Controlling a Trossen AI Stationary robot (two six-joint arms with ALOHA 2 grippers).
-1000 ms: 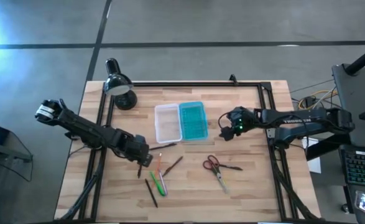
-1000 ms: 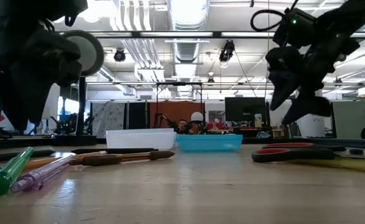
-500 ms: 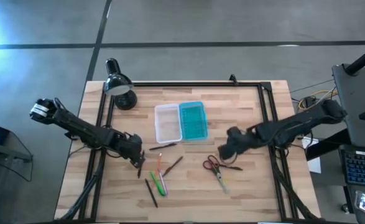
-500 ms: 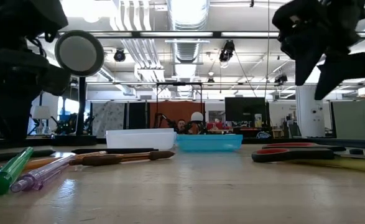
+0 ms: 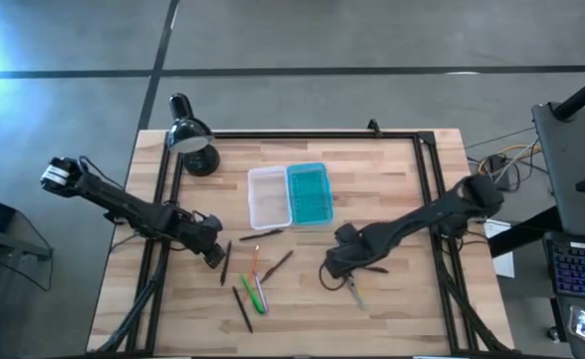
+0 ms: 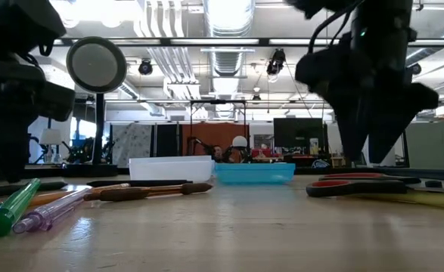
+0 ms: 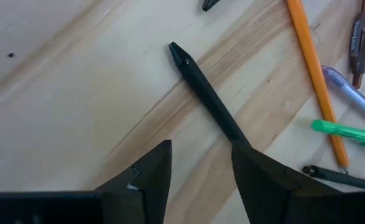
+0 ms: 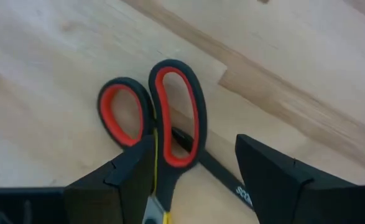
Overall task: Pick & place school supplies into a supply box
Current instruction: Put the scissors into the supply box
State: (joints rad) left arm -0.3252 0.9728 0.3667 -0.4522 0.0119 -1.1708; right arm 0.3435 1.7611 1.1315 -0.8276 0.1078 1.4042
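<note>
The supply box [image 5: 290, 196] lies open mid-table, with a clear tray [image 5: 269, 197] and a turquoise lid [image 5: 308, 194]. The red-handled scissors [image 8: 163, 118] lie flat across a dark pen [image 8: 219, 177]. My right gripper [image 8: 194, 171] is open just above their handles, fingers pointing down [image 6: 373, 147]. My left gripper [image 7: 201, 165] is open over a dark pen [image 7: 207, 99] lying on the wood; its near end runs under one finger. An orange pencil [image 7: 316, 81], a green marker [image 5: 253, 292] and brown pencils [image 5: 278, 263] lie nearby.
A black desk lamp [image 5: 194, 140] stands at the far left corner. A black frame rail [image 5: 312, 134] runs along the table's far edge and sides. Bare wood lies near the front edge [image 5: 392, 319] and to the right of the box.
My right gripper has swept from beside the box's right side toward the near edge and leftward, coming down over the scissors' handles. My left gripper has drawn back a little toward the table's left. Nothing on the table has moved.
</note>
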